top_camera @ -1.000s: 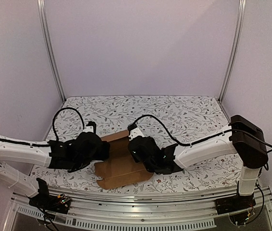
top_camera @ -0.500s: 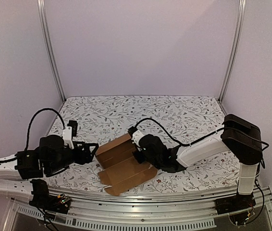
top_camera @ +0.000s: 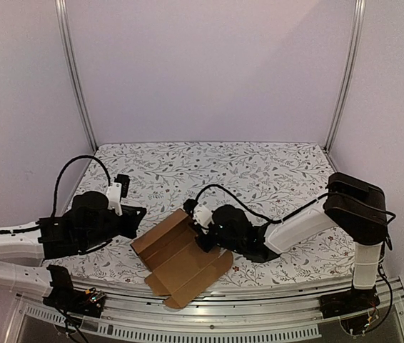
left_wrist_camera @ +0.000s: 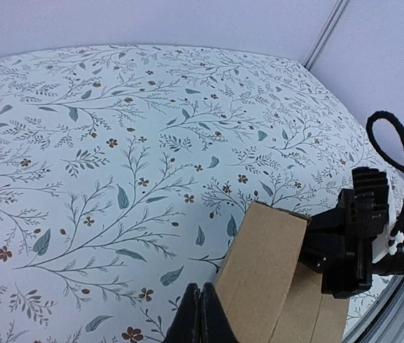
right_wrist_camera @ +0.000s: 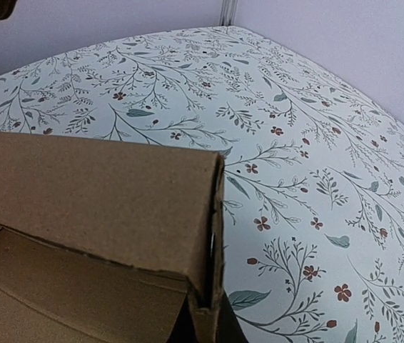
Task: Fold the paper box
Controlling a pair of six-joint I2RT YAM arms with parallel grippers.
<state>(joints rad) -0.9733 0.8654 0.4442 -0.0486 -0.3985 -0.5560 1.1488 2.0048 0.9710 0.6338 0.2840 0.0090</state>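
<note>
Two grippers inspected, both with the jaws drawn together

Left gripper [left_wrist_camera: 200, 314]: closed with nothing visible between the fingers. The tips sit just beside the left edge of the paper box [top_camera: 180, 261]. Whether they touch it cannot be told.

Right gripper [right_wrist_camera: 208, 330]: pinched narrow on a raised wall of the box at its right corner, with the cardboard running down between the fingers.

Box location: at the near edge of the floral cloth [top_camera: 273, 171], slightly left of centre. It is only partly formed. One panel stands up, the near panels lie flat and splayed, and the nearest flap reaches close to the near edge of the table.

Risks, as judged:
1. The box is held at a single point. Any push from the left is likely to pivot the sheet about that pinch instead of folding it on a crease.
2. The pinch sits on a thin cardboard edge. A hard pull or twist could crumple or tear the wall, or the wall could slip free and drop flat.
3. With its jaws closed, the left gripper can only press, not grasp. A glancing push may skid the box rightward or off the near edge.
4. The two arms work close together over the box, so contact between them is possible
</note>
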